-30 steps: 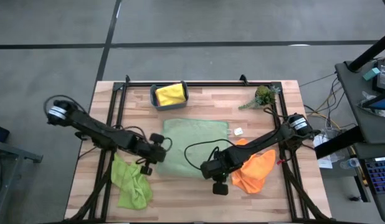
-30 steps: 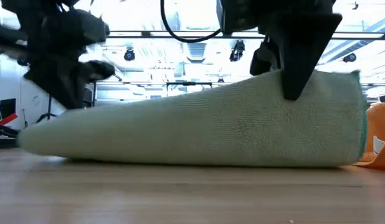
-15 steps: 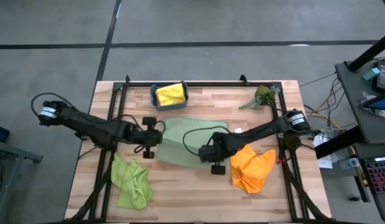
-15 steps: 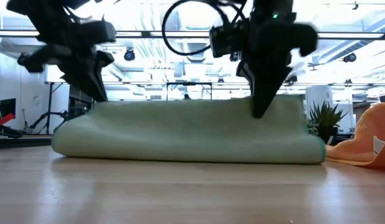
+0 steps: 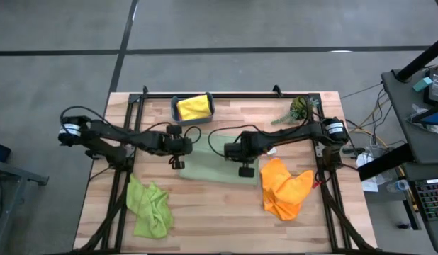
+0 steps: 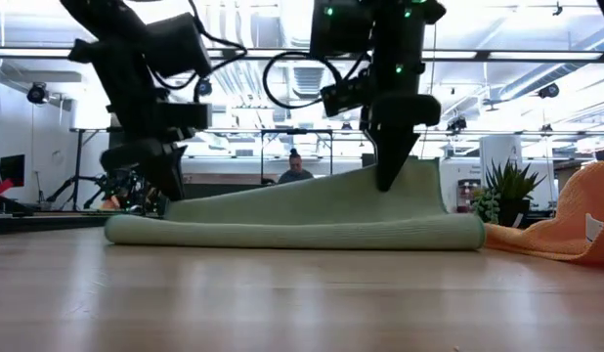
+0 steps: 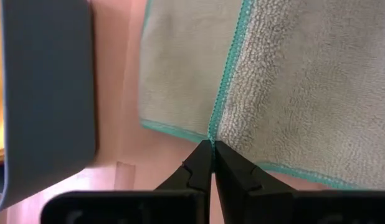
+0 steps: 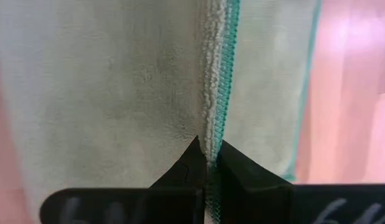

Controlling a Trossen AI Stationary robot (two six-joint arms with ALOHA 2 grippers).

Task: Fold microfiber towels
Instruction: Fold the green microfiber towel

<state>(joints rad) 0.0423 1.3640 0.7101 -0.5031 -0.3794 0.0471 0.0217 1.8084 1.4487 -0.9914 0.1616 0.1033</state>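
A pale sage green towel (image 5: 215,166) with a teal hem lies mid-table, folded over itself, its fold (image 6: 282,235) on the wood toward the near edge. My left gripper (image 5: 181,153) is shut on the upper layer's left end, low over the table (image 6: 160,191). My right gripper (image 5: 239,159) is shut on the right end, held about as high. A lime green towel (image 5: 149,207) lies crumpled near left and an orange towel (image 5: 285,188) near right. A yellow towel (image 5: 193,106) sits in a bin. My left gripper pinches the towel's teal-stitched edge (image 7: 214,132) at a corner between its two fingers, slanting down from the table's left. That corner hangs just above the lower layer. My right gripper pinches the teal-hemmed edge (image 8: 212,142) between its fingers, pointing steeply down. This end (image 6: 419,176) is lifted, and the cloth slopes slack down to the fold.
The small bin (image 5: 178,112) stands at the far edge just beyond the left gripper. A green plant sprig (image 5: 298,110) lies at the far right. Bare wood (image 5: 212,219) stretches along the near edge between the crumpled towels.
Both grippers have travelled from the near side toward the far edge, staying shut on the towel's edge. The near half of the sage towel has been carried over the far half, so the cloth now lies doubled, with the fold on the near side.
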